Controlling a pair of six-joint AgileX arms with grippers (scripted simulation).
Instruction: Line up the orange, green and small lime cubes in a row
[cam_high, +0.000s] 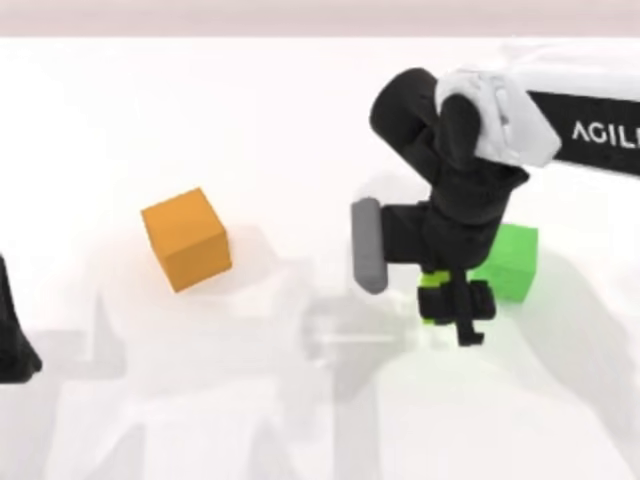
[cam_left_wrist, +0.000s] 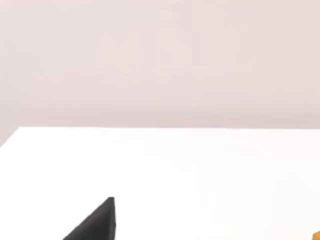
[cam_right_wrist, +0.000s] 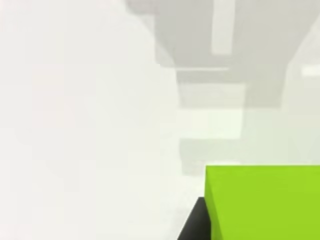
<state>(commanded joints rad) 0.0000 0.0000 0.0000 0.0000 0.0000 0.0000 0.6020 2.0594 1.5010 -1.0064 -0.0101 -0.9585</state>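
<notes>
Reaching in from the top view's right edge, with the right pincer (cam_high: 452, 298) hanging low over the middle-right of the surface (cam_high: 280, 120) and closed on the small lime cube (cam_high: 432, 296), whose yellow-green faces peek out on either side of the black fingers. Held that way, most likely, so the smallest block can be carried to its slot in the row rather than nudged along. Seen from the right wrist view, filling the near corner as a bright block (cam_right_wrist: 262, 202) with one dark fingertip (cam_right_wrist: 192, 222) pressed at its side, the white surface and blocky shadows beyond. Sitting just behind the pincer and partly hidden by the forearm, the green (cam_high: 512, 262), near enough that contact cannot be ruled out. Resting well apart toward the left half of the surface, turned at an angle, the orange (cam_high: 186, 238), untouched and alone. Judging by that spread, no row yet formed. Parked at the far left edge, the left pincer (cam_high: 14, 345), only a dark sliver visible; cannot tell whether open or closed.
</notes>
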